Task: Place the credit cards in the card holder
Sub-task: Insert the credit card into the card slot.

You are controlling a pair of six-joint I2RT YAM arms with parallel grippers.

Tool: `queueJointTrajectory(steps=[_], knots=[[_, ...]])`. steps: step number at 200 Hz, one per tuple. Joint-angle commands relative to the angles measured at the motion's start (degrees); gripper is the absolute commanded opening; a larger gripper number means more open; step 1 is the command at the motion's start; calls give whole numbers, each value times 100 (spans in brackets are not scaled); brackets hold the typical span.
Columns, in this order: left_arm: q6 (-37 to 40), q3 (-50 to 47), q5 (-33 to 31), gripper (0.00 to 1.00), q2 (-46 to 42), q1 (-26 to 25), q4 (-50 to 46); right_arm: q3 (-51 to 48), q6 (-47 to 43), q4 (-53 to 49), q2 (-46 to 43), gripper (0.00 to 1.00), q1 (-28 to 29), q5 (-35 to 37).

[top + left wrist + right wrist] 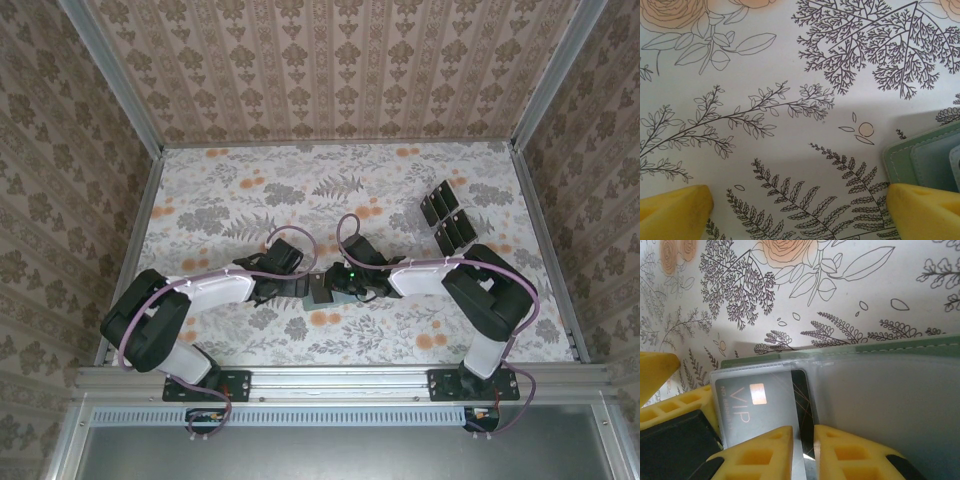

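Note:
The grey-green card holder (322,291) lies open on the floral table between both arms. In the right wrist view its green rim (890,350) frames clear inner sleeves. A black credit card (801,390) marked VIP sits mostly inside the left sleeve. My right gripper (803,450) is slightly open over that card. My left gripper (800,215) is open over bare tablecloth, its right finger (925,210) at the holder's corner (920,155). Several more black cards (447,217) stand at the back right.
The spare cards stand in a clear tiered rack (455,232) near the right wall. Aluminium rails (545,240) and patterned walls fence the table. A yellow finger of the left gripper (657,372) stands by the holder's left end.

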Motion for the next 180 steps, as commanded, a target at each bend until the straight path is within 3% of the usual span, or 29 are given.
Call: queueJointTrajectory(steps=[1, 69, 137, 180], knots=[[6, -93, -42, 100, 124, -4, 75, 89, 86, 142, 136, 19, 58, -198], [-5, -92, -89, 100, -17, -9, -1, 101, 64, 26, -232, 20, 60, -180], [-3, -64, -182, 100, -212, 45, -172, 26, -119, -357, -593, 35, -26, 62], [25, -31, -182, 100, -301, 123, -215, -82, -83, -274, -415, 36, -21, 67]])
